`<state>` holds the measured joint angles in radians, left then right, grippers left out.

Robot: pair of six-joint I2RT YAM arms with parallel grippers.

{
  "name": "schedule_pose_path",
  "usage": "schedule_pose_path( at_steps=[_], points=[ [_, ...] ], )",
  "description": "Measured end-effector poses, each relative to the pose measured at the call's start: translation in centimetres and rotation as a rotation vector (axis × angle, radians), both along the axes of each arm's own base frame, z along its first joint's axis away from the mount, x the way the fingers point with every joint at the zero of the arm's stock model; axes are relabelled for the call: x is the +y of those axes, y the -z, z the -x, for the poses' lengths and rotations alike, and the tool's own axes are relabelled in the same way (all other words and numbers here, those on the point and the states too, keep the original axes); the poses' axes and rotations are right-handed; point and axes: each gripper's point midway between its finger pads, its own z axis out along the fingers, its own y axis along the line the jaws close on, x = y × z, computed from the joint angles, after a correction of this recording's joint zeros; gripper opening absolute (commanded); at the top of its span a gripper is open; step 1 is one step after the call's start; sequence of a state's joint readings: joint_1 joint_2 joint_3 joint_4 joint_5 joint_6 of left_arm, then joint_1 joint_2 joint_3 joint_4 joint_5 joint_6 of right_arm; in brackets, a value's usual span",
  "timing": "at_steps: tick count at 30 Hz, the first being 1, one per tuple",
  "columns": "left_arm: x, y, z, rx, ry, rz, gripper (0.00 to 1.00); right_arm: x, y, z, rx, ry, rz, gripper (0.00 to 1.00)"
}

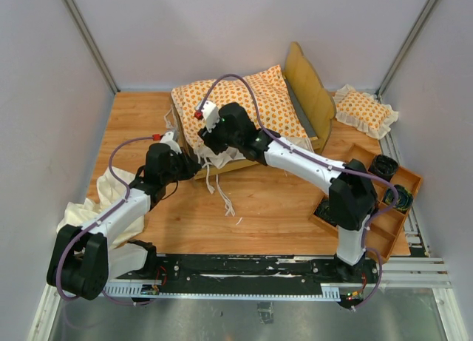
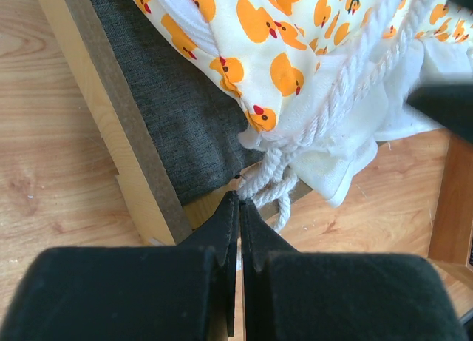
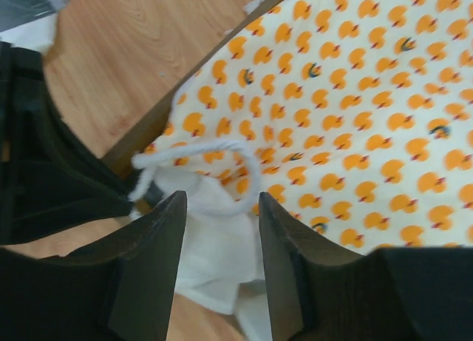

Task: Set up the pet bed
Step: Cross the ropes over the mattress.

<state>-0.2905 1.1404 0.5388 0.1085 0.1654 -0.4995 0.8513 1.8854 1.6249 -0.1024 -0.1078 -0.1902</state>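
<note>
Cushion [image 1: 244, 100] lying across frame [image 1: 310, 89] at far middle of table [image 1: 273, 200], strings [image 2: 277, 178] dangling off near corner; right gripper [image 3: 222, 200] spread over ruffle [image 3: 214, 237], left gripper [image 2: 238, 200] pressed together, tips at strings.

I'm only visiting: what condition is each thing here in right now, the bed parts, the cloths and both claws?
bed frame: upright on the table, cushion on it.
cushion: lying on the frame, near corner spilling over the edge.
tie strings: one held in the left gripper, loose ends dangling onto the table.
small pillow: flat on the table, beside the frame.
cream cloth: crumpled at the table's left.
left gripper: shut, tips pinching a string.
right gripper: open above the cushion's corner.
</note>
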Motion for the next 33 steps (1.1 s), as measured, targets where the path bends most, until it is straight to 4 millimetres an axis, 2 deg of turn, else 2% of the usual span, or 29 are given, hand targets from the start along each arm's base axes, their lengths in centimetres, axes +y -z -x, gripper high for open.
schedule_pose_path(
  at_steps=[5, 12, 19, 24, 29, 31, 33],
  points=[
    [0.0, 0.0, 0.0, 0.001, -0.002, 0.004, 0.00, -0.1, 1.6, 3.6, 0.175, 0.063, -0.093, 0.38],
    [-0.1, 0.0, 0.0, 0.001, -0.009, 0.018, 0.00, -0.1, 4.2, 5.0, 0.288, 0.131, -0.177, 0.36],
    [-0.1, 0.0, 0.0, -0.001, -0.009, 0.021, 0.00, 0.8, 4.8, 4.4, 0.327, 0.176, -0.235, 0.36],
    [-0.1, 0.0, 0.0, -0.001, -0.009, 0.020, 0.00, 1.6, 6.5, 3.6, 0.357, 0.206, -0.234, 0.36],
    [-0.1, 0.0, 0.0, -0.001, -0.009, 0.020, 0.00, 1.8, 8.3, 3.2, 0.376, 0.233, -0.214, 0.30],
    [-0.1, 0.0, 0.0, -0.001, -0.009, 0.021, 0.00, 1.9, 8.6, 3.0, 0.376, 0.239, -0.210, 0.22],
    [-0.1, 0.0, 0.0, 0.000, -0.008, 0.021, 0.00, 1.9, 8.7, 2.9, 0.371, 0.242, -0.206, 0.08]
  ],
)
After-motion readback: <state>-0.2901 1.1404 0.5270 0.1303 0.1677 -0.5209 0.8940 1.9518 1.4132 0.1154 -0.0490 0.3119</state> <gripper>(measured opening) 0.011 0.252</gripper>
